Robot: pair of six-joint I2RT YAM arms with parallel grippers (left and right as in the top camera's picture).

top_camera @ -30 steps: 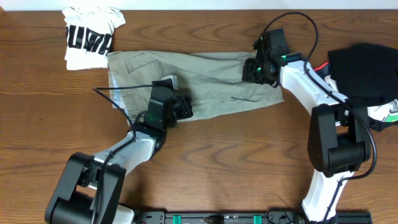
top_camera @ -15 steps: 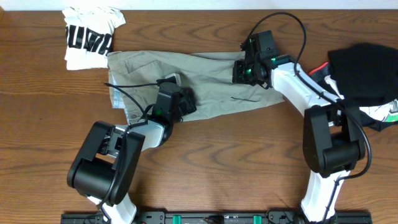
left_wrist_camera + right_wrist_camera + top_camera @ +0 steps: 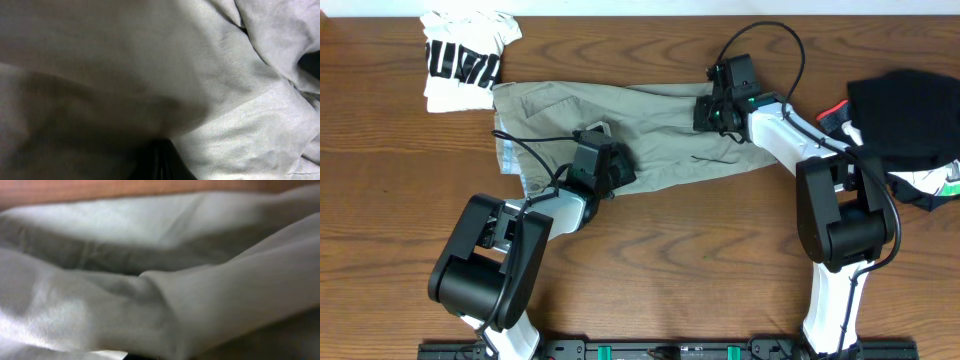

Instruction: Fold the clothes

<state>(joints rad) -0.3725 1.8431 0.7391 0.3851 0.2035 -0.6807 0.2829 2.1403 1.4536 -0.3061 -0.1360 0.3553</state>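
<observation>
Shorts [image 3: 660, 130] lie spread out, pale khaki grey-green, creased and rumpled.

Two robot arms share a black base rail [image 3: 660, 350] with green marks. The left arm [image 3: 485, 265] has bulky black joints, one silvery-white link and a thin black cable [image 3: 520, 150]. The right arm [image 3: 790, 130] has white links, black joints and a looping black cable [image 3: 775, 28]. The left pincer [image 3: 605, 168] and right pincer [image 3: 712, 113] are black.
</observation>
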